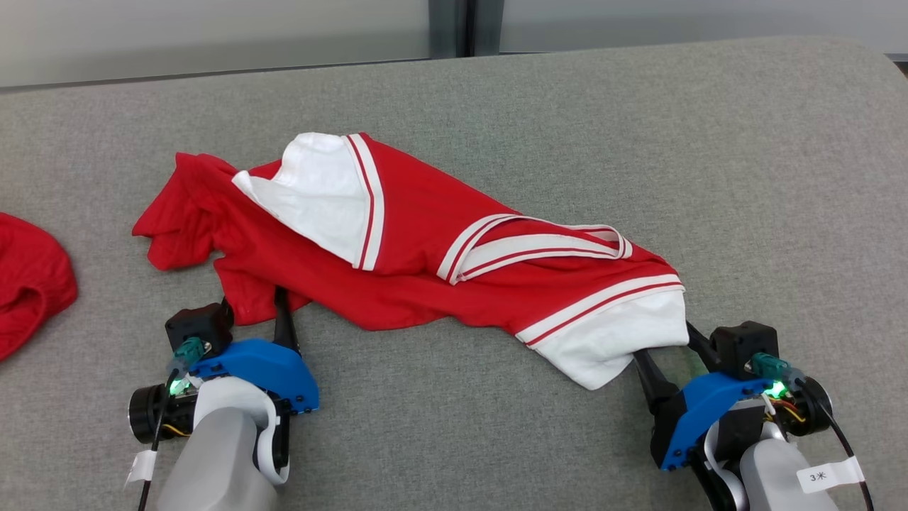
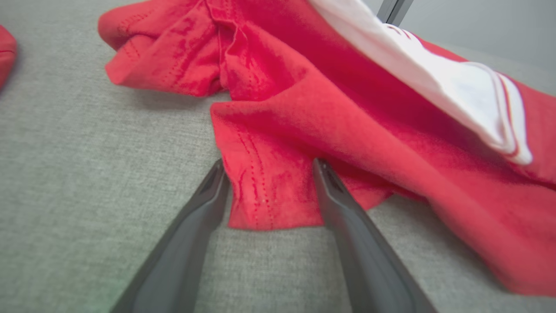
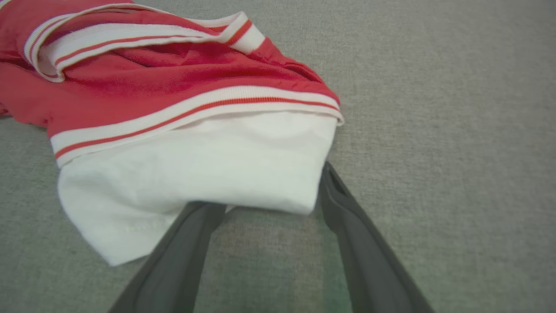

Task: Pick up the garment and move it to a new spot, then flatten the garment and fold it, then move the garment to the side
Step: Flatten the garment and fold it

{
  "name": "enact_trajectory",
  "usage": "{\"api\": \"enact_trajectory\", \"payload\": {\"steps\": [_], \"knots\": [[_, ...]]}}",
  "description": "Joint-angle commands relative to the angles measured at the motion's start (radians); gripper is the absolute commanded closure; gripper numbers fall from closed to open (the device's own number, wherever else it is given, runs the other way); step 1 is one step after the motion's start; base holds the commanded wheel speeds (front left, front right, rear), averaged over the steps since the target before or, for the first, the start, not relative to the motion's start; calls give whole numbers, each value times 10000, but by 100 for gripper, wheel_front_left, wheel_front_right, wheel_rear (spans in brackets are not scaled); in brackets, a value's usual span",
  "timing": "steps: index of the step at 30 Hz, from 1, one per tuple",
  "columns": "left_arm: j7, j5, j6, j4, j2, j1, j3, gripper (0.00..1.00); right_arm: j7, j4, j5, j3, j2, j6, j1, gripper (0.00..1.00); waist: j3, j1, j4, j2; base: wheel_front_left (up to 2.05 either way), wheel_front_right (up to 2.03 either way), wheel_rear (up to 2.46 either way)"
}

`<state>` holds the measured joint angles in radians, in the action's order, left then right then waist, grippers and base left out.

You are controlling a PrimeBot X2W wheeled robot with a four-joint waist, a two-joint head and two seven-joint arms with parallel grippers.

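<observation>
Red-white garment point(image 1: 425, 262) crumpled mid-frame on grey table point(image 1: 745, 177). Left end effector point(image 2: 269, 163) apart, straddling red hem; right end effector point(image 3: 269, 191) apart at white edge.

A crumpled red jersey with white sleeves and striped trim point(image 1: 425, 262) lies on the grey fabric counter point(image 1: 745, 177). It stretches from the wide-spread left claw point(image 1: 254, 301) across to the wide-spread right claw point(image 1: 667, 346), and both claws reach its near edge. Another red cloth point(image 1: 28, 277) lies left of the left claw.
</observation>
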<state>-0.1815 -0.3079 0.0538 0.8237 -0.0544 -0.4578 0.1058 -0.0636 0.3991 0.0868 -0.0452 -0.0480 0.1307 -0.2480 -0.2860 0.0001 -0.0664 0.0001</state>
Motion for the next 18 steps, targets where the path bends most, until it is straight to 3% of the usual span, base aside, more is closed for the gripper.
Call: {"api": "enact_trajectory", "payload": {"steps": [1, 10, 11, 12, 13, 14, 15, 18], "knots": [[33, -96, 93, 271, -13, -75, -67, 0, 16, -64, -133, -29, -43, 1, -160, 0, -19, -1, -2, -1, 0, 0, 0], [-14, -368, 173, 1140, -2, -169, -24, 0, -213, -63, -257, -238, -40, 1, -121, 0, -246, -1, 6, -1, 0, 0, 0], [-11, -413, 147, 1213, -1, -211, -19, 6, -243, -77, -293, -268, -40, 1, -106, 0, -263, -1, 8, -1, 0, 0, 0], [-16, -421, 90, 1278, 1, -242, 3, 32, -270, -93, -285, -283, -40, 1, -97, 0, -276, -1, 8, -1, 0, 0, 0], [-3, -443, 12, 1341, 9, -263, 49, 52, -296, -112, -297, -301, -38, 1, -92, 8, -286, -1, 7, -1, 0, 0, 0], [-20, -452, -61, 1385, 18, -294, 92, 96, -311, -130, -318, -330, -37, 1, -92, 76, -293, -1, 6, -1, 0, 0, 0], [-9, -460, -116, 1467, 21, -338, 129, 100, -305, -157, -314, -371, -37, 1, -99, 100, -294, -1, 0, -1, 0, 0, 0], [-71, -531, -284, 1627, 15, -405, 176, 100, -349, -265, -208, -450, -43, 1, -29, 100, -259, -1, -12, -1, 0, 0, 0]]}}
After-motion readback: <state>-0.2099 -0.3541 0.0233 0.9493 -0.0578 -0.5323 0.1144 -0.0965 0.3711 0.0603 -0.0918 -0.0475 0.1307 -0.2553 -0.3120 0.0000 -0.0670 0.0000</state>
